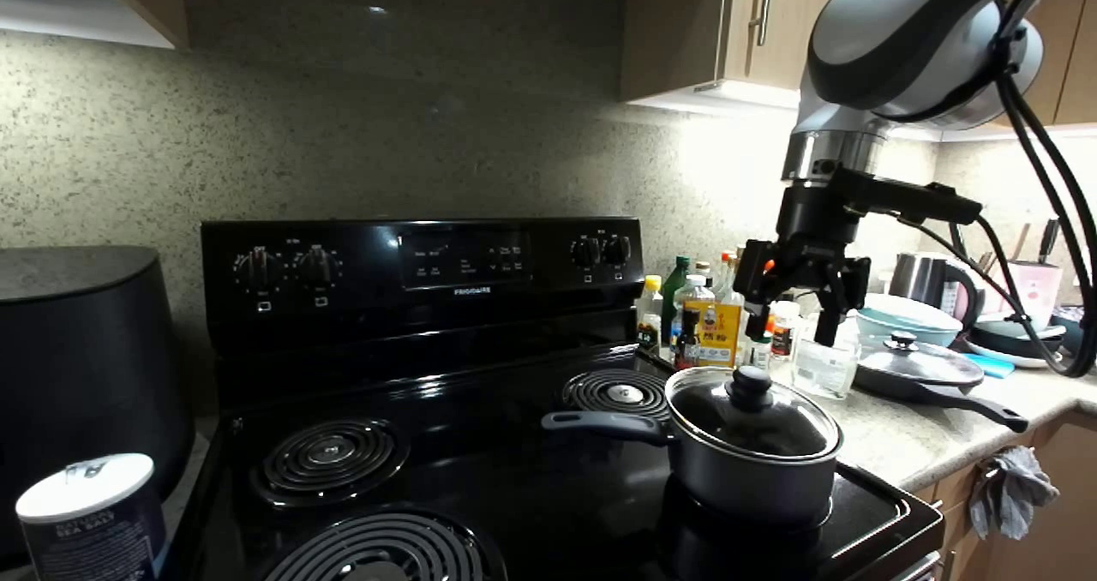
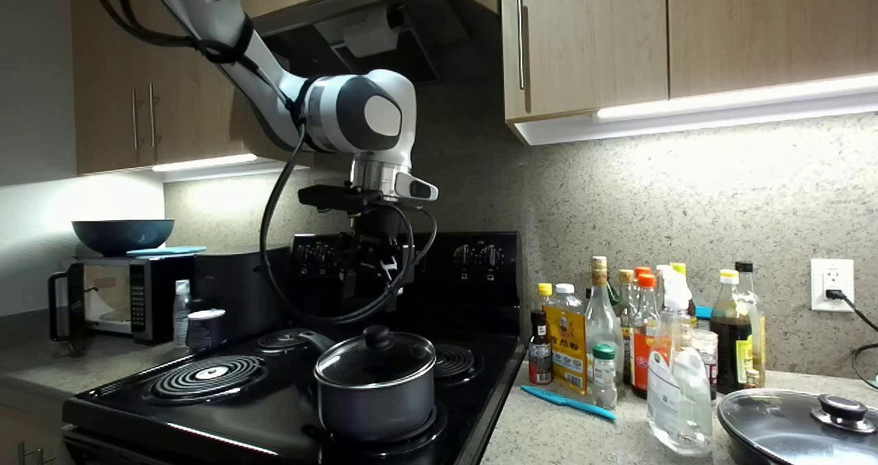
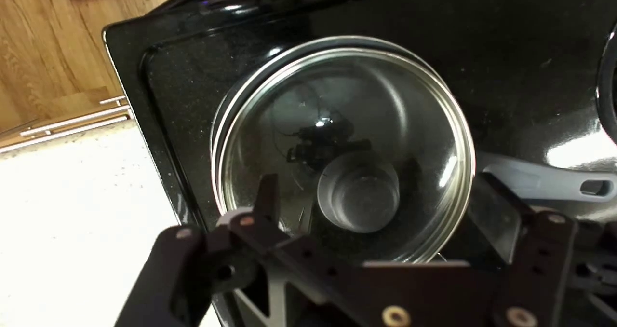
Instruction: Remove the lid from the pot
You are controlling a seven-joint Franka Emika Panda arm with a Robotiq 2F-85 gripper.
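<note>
We see the gripper (image 1: 793, 324) hanging above the glass lid (image 1: 784, 427), its two fingers (image 1: 828, 324) spread well apart and clasping nothing. The lid rests on the pot (image 1: 752, 482), apart from the fingertips, its dark knob (image 1: 751, 388) facing up. In the wrist view we find a crescent of the pot's rim (image 3: 344, 41) showing past the lid's edge. The pot stands on a burner (image 2: 415, 442) near a corner of the black stove (image 1: 531, 487), its handle (image 1: 604, 425) reaching inward, close to a second coil burner (image 1: 623, 392). Beside the stove, on the counter (image 2: 542, 431), we have a cluster of bottles (image 2: 643, 341) with a turquoise utensil (image 2: 569, 402) lying just in front, and a frying pan (image 1: 900, 389) under its own glass cover (image 1: 926, 362). Past the stove's opposite side we make out a salt tin (image 1: 94, 530) and, farther along, a microwave (image 2: 134, 293) with a blue bowl (image 2: 122, 236) on top.
</note>
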